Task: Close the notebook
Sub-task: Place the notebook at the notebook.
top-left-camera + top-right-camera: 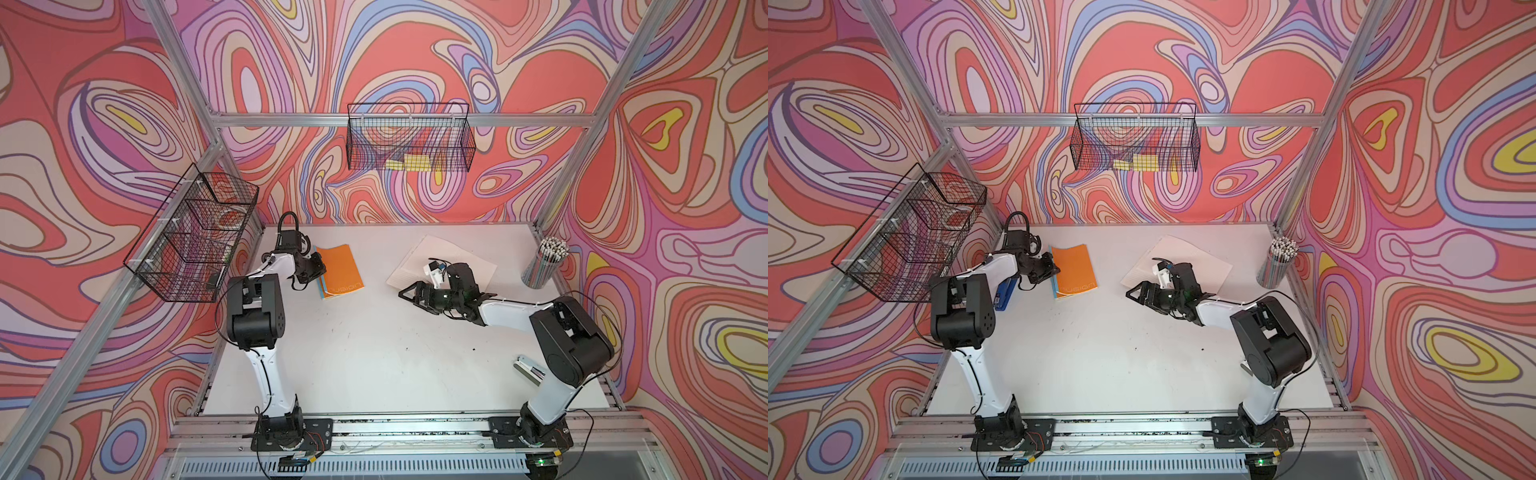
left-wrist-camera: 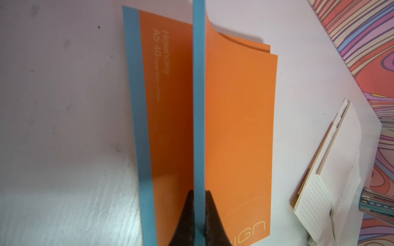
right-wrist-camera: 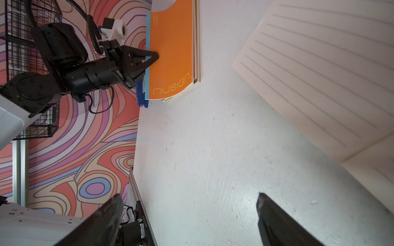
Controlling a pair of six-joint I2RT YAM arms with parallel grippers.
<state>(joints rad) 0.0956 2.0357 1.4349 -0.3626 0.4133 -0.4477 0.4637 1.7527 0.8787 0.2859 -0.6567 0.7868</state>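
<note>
The step in hand looked like laying the cover flat. To do it well, the pinched edge should have been carried down and over, toward the stapler [image 1: 1005, 295], in a low arc. Release should have come only once the sheet rested on the pages, so it would neither spring up nor drag the notebook [image 1: 341, 270] along. The left claw [image 3: 157, 57] was clamped narrow on a thin blue edge [image 2: 199, 95] of the notebook. That edge was seen end-on in the left wrist view, with orange cover on both sides; which leaf it was I could not tell. The notebook lay on the table [image 1: 374, 353] just beside the stapler, looking nearly shut in both top views. The claw met it at the long side nearest the stapler, tips touching it. The right claw [image 3: 189, 221], fingers wide and holding nothing, hung well apart from the stapler, past the notebook.
</note>
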